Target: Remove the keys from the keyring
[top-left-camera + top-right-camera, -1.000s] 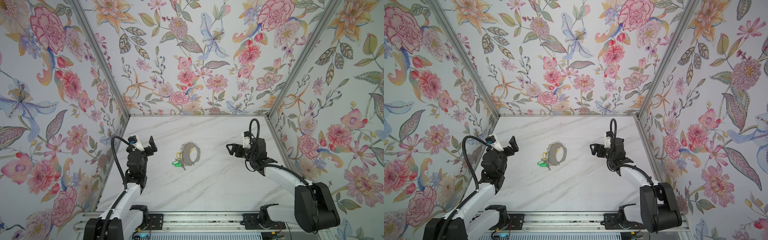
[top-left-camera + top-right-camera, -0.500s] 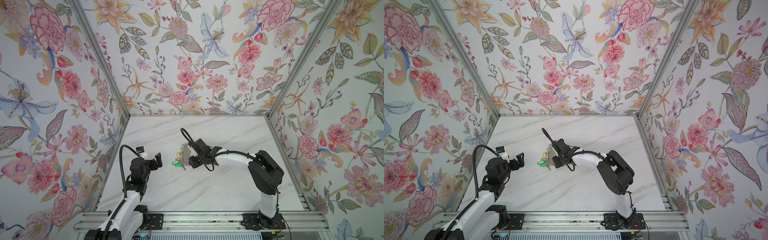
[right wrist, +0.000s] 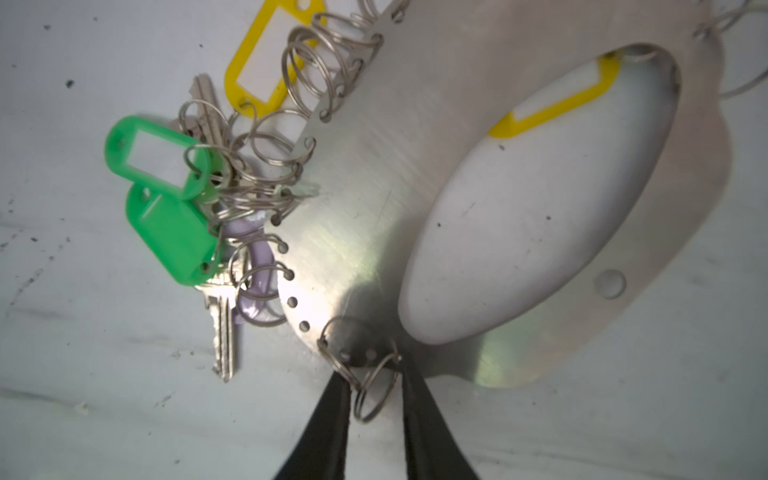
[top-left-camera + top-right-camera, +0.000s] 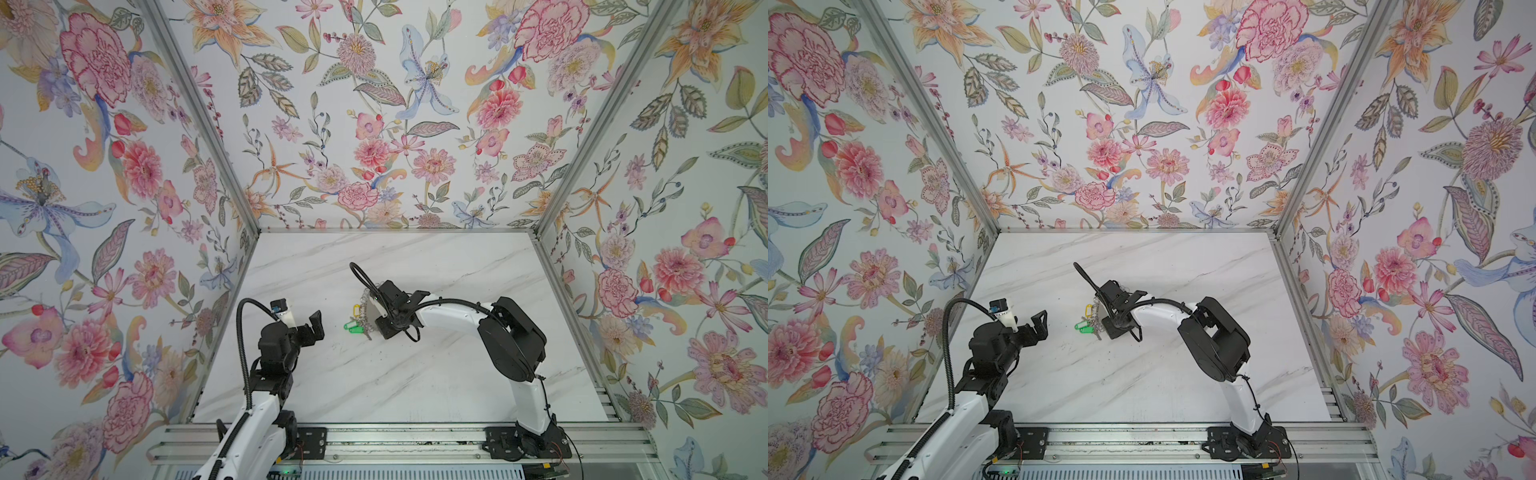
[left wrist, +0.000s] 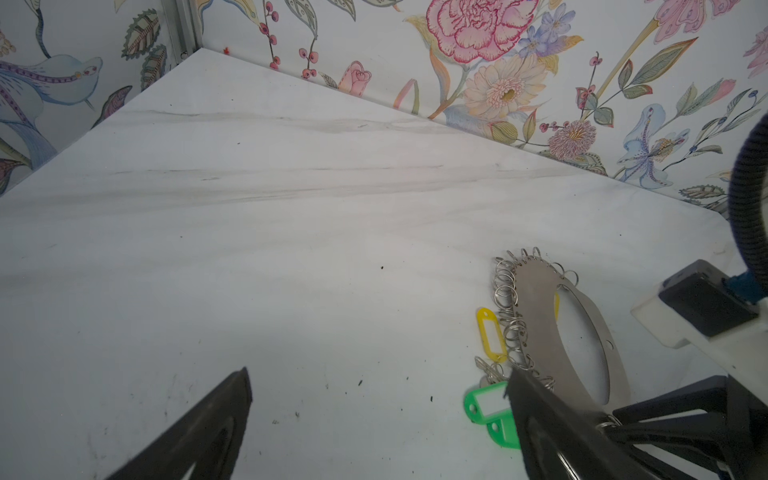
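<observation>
1. Left hand [image 5: 376, 386]: black fingers spread wide and empty, hovering over the white marble counter [image 4: 374, 386] just left of the keys.
2. Small silver metal keys with green and yellow plastic tags [image 3: 174, 224]: bunched on the counter against the keyring's left edge. They are likely light and rigid, and prone to skate on the marble. A tag or a key's head looks like the best hold.
3. Flat grey metal crescent keyring fringed with silver wire rings [image 3: 365, 208]: lying flat mid-counter. It is judged stiff and thin, so hard to lift off the surface; the wire rings look springy and are tangled. A second yellow tag [image 3: 557, 99] lies partly beneath it.
4. Right hand [image 3: 374, 382]: fingers drawn narrow about one wire ring at the crescent's tip. Whether they are clamped on it cannot be told.
5. Hidden: in both top views the right arm covers much of the keyring. Which ring carries which key is lost in the tangle.
</observation>
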`<move>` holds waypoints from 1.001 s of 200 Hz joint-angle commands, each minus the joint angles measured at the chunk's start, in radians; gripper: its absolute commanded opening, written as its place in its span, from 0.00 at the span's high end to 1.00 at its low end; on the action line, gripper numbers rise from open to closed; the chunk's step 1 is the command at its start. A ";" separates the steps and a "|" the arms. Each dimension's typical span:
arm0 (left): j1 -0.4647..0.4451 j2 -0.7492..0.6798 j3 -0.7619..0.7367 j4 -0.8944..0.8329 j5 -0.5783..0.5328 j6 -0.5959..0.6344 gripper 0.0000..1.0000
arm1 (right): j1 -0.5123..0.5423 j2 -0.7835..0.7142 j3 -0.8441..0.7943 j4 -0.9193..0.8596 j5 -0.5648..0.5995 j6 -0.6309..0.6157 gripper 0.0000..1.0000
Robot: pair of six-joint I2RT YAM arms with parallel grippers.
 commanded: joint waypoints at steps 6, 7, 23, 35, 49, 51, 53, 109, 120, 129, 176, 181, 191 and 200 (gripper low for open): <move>0.006 0.030 -0.007 0.015 0.035 -0.016 0.01 | -0.014 -0.022 -0.023 -0.028 0.023 0.002 0.93; 0.006 0.031 -0.007 0.016 0.036 -0.016 0.01 | -0.014 -0.023 -0.025 -0.028 0.023 0.002 0.93; 0.006 0.051 -0.004 0.030 0.059 -0.027 0.01 | -0.040 -0.072 -0.074 -0.027 0.029 0.003 0.96; 0.006 0.064 -0.002 0.044 0.073 -0.035 0.01 | -0.064 -0.119 -0.125 -0.027 0.039 -0.002 0.98; 0.006 0.072 -0.003 0.058 0.102 -0.035 0.01 | -0.098 -0.187 -0.189 -0.027 0.060 -0.011 0.98; 0.006 0.072 -0.004 0.063 0.108 -0.034 0.01 | -0.105 -0.199 -0.198 -0.027 0.062 -0.012 0.98; 0.006 0.072 -0.006 0.068 0.112 -0.035 0.01 | -0.110 -0.210 -0.211 -0.028 0.066 -0.012 0.98; 0.001 0.114 -0.040 0.173 0.145 -0.067 0.01 | -0.293 -0.359 -0.380 -0.009 0.049 -0.039 0.94; -0.005 0.142 -0.034 0.181 0.165 -0.069 0.01 | -0.307 -0.349 -0.386 -0.007 0.056 -0.040 0.94; -0.012 0.164 -0.019 0.182 0.176 -0.069 0.01 | -0.320 -0.339 -0.388 -0.008 0.062 -0.039 0.93; -0.068 0.196 0.023 0.179 0.184 -0.061 0.01 | -0.388 -0.358 -0.420 0.000 0.107 -0.027 0.89; -0.073 0.194 0.023 0.180 0.180 -0.059 0.01 | -0.400 -0.366 -0.427 0.003 0.105 -0.025 0.89; -0.084 0.194 0.023 0.183 0.170 -0.055 0.01 | -0.423 -0.381 -0.439 0.010 0.087 -0.029 0.89; -0.094 0.197 0.021 0.196 0.165 -0.054 0.01 | -0.437 -0.391 -0.447 0.011 0.078 -0.029 0.88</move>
